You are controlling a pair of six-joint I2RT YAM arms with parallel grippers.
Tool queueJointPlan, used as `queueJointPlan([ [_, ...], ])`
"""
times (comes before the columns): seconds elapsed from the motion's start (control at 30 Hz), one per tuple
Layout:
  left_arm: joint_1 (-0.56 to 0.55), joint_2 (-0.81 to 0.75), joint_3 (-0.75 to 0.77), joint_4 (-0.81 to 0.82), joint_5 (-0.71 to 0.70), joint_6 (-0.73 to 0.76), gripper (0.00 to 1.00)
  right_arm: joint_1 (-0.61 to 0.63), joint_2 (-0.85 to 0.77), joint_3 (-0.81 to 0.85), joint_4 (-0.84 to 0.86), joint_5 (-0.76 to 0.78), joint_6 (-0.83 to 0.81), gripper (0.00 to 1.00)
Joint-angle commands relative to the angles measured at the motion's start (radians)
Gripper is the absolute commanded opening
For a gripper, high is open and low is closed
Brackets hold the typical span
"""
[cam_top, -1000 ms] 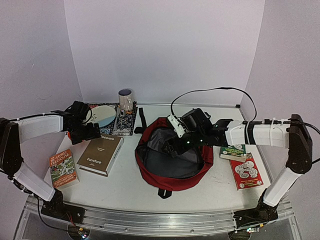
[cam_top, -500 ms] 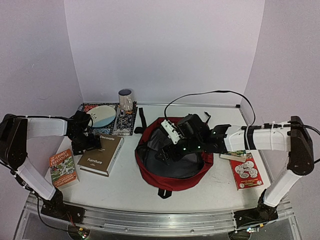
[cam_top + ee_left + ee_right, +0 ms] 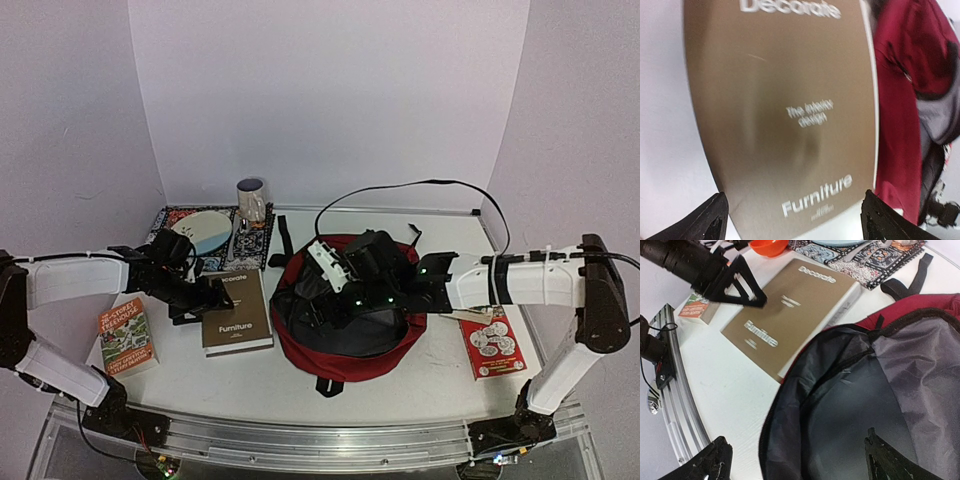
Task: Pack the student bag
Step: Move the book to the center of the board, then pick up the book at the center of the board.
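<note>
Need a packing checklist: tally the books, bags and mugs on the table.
Books: 4 (brown "Decorate Furniture" hardback, green-and-orange paperback, red coin-cover paperback, green-covered book)
Bags: 1 (dark red fabric backpack)
Mugs: 1 (grey-and-white ceramic mug)
Total: 6
Pale edge under the right arm: the green-covered book.

A lab test booth: plain white walls (image 3: 330, 90) enclose a table (image 3: 420, 385) fronted by an aluminium rail (image 3: 320, 438).

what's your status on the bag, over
Left gripper open at brown book edge, right gripper open over student bag. Bag unzipped, nothing seen inside. Only the right arm over the opening.
</note>
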Motion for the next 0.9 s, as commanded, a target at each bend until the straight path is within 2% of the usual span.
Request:
queueJointPlan([
  [0.0, -0.019, -0.104, -0.04, 0.07, 0.0, -0.078, 0.92, 0.016, -0.011, 0.04, 0.032, -0.013, 0.041, 0.92],
  [0.2, -0.013, -0.173, -0.118, 0.106, -0.144, -0.129, 0.88, 0.033, -0.005, 0.046, 0.048, -0.018, 0.068, 0.92],
  [0.4, 0.032, -0.144, -0.207, 0.328, 0.013, -0.158, 0.81, 0.045, 0.017, 0.063, 0.054, -0.023, 0.081, 0.92],
  [0.5, 0.051, -0.125, -0.234, 0.385, 0.043, -0.153, 0.75, 0.049, 0.026, 0.065, 0.058, -0.028, 0.087, 0.92],
  [0.63, 0.103, -0.091, -0.285, 0.539, 0.177, -0.191, 0.65, 0.05, 0.034, 0.071, 0.06, -0.029, 0.09, 0.91],
  [0.87, 0.105, -0.052, -0.302, 0.6, 0.239, -0.207, 0.46, 0.052, 0.043, 0.086, 0.06, -0.029, 0.086, 0.91],
])
